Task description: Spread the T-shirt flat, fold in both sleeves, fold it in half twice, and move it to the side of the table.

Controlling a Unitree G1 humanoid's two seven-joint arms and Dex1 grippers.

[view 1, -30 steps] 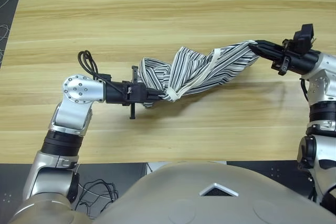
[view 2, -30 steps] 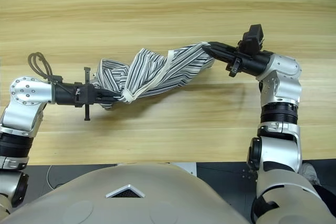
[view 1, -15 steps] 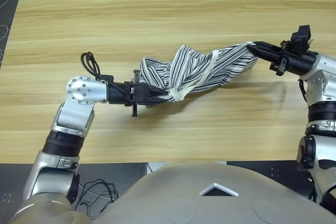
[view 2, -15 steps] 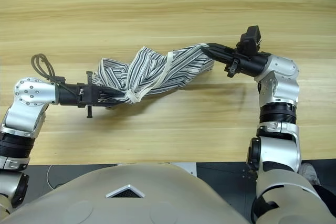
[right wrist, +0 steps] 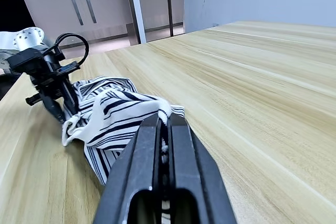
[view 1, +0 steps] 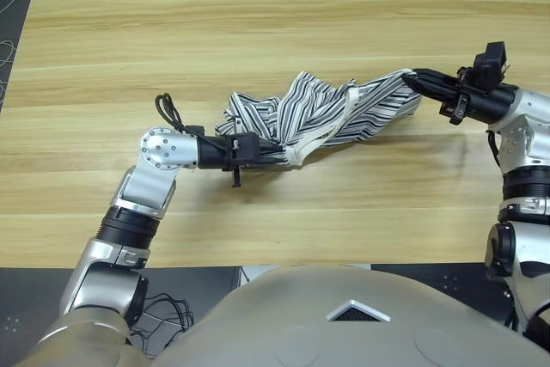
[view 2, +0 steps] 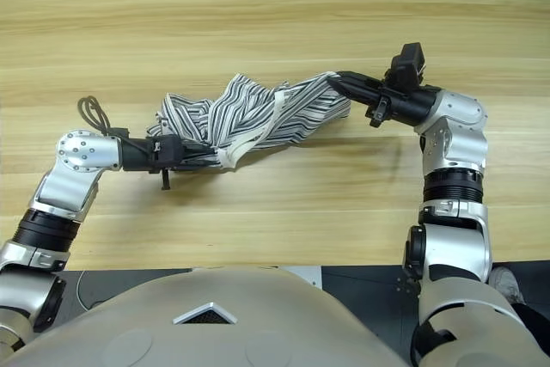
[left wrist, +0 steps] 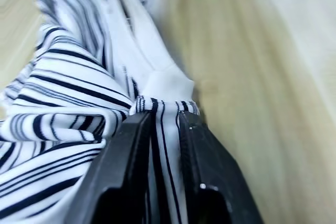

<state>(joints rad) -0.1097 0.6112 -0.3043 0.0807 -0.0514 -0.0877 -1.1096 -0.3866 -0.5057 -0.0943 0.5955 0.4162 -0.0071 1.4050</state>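
The striped T-shirt (view 1: 331, 113) is over the middle of the table (view 1: 258, 6). It is bunched and twisted into a loose rope running across the table's width, and it is not spread flat.

Toward the table's left side, the left gripper (view 1: 282, 157) lies low over the table top, pointing toward the table's right side. Its fingers (left wrist: 128, 150) are clamped on a narrow pinch of striped cloth. That fold sits between the two black pads and pokes out just past their tips. A white band (left wrist: 163, 85) of the shirt lies right in front of the tips and touches the pinched fold. From there most of the cloth piles up beside and beyond the fingers. This heap looks to rest on the table top.

Toward the table's right side, the right gripper (view 1: 411, 80) points back toward the table's left side. Its fingers (right wrist: 149, 145) are closed tight on the other end of the shirt, with only a sliver of striped cloth showing between them at the tips. This end is held above the table top, with a shadow on the wood beneath it. The cloth slopes down from these fingers toward the heap at the left gripper.
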